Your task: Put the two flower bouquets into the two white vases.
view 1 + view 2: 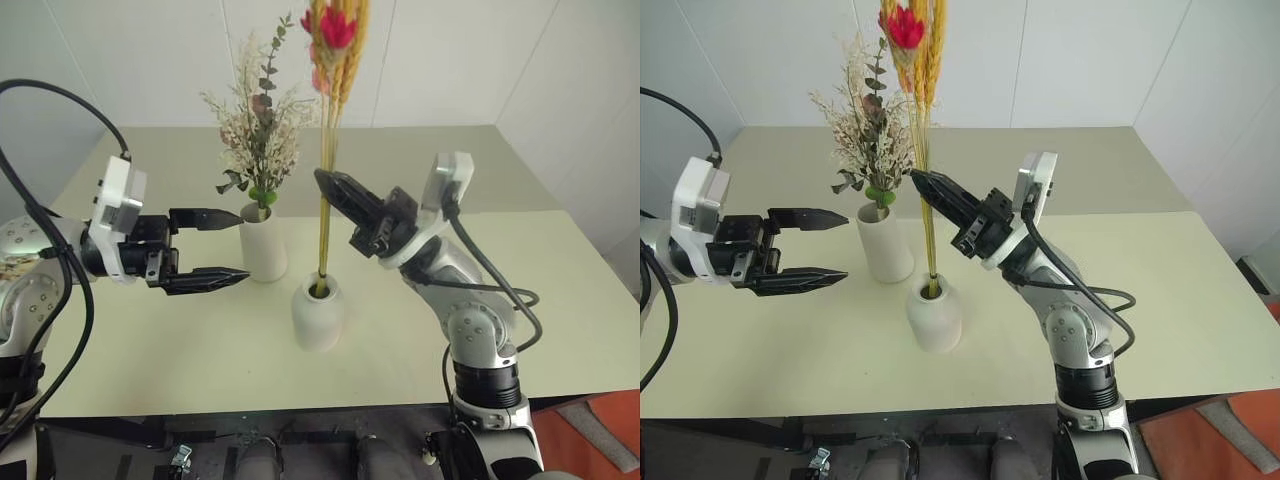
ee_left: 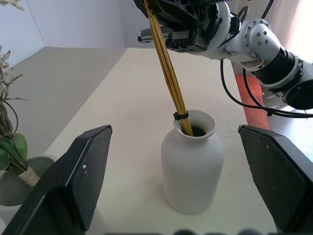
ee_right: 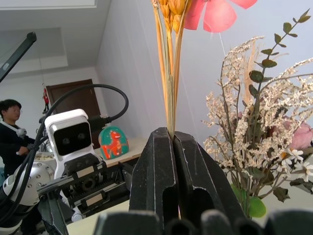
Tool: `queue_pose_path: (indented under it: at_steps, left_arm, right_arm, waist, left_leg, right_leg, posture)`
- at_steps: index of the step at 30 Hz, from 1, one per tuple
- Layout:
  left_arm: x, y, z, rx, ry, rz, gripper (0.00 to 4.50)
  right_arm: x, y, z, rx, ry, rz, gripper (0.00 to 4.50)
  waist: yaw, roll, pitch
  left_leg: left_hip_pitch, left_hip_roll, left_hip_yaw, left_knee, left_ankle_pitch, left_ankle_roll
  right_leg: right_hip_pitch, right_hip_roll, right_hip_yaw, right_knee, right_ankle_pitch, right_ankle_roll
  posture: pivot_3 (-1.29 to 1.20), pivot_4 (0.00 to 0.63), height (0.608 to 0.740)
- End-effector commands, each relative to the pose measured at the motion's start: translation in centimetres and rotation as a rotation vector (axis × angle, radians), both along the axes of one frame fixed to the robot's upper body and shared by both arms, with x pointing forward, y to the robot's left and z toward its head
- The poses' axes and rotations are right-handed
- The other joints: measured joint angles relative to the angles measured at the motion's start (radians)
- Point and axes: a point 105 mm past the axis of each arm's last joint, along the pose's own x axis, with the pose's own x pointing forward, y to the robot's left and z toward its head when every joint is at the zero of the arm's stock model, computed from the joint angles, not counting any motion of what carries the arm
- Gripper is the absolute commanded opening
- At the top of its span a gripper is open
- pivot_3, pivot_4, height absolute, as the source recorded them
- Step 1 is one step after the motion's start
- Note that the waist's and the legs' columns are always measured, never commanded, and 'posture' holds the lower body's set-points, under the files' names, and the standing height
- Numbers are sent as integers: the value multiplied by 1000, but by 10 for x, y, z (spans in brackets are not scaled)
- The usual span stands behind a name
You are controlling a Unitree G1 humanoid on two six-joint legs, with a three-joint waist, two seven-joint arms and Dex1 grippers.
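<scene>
The thin bouquet of yellow wheat stalks [image 1: 325,200] with a pink-red flower [image 1: 335,28] stands with its stem ends inside the short rounded white vase [image 1: 318,312]. My right gripper [image 1: 326,184] is shut on those stalks partway up. The bushy bouquet of cream sprigs and green leaves [image 1: 260,135] stands in the taller white vase [image 1: 263,242] just behind. My left gripper [image 1: 232,247] is open, level with the tall vase and to its left, holding nothing. In the left wrist view the rounded vase [image 2: 191,169] sits between the two wide-apart fingers [image 2: 73,176].
Both vases stand near the middle of a pale table [image 1: 500,290], whose front edge [image 1: 300,400] runs close to me. White walls rise behind. A person [image 3: 10,132] stands in the room's background in the right wrist view.
</scene>
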Motion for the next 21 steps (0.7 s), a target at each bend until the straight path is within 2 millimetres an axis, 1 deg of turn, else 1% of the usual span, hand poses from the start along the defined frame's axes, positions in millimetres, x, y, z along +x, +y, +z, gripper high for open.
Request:
queue_pose_path:
  at_steps: [1,7,10,21]
  left_arm:
    - [-3,0,8,4,-41,-5,4500]
    - [-3,0,8,5,-41,-2,4500]
    - [-3,1,8,6,-41,-1,4500]
    - [-2,-1,8,5,-40,-10,4500]
  right_arm:
    - [-6,1,3,4,-18,30,54]
    - [-3,1,-8,-24,-2,22,54]
    - [-4,1,-10,-29,-4,24,54]
    - [-8,-3,3,36,-29,38,54]
  waist:
    - [0,0,0]
    - [0,0,0]
    - [0,0,0]
    - [0,0,0]
  left_leg:
    - [0,0,0,0,0,0]
    - [0,0,0,0,0,0]
    - [0,0,0,0,0,0]
    - [1,0,0,0,0,0]
  right_leg:
    - [0,0,0,0,0,0]
    - [0,0,0,0,0,0]
    - [0,0,0,0,0,0]
    - [1,0,0,0,0,0]
  posture:
    - [0,150,740]
    - [0,150,740]
    - [0,150,740]
    - [0,150,740]
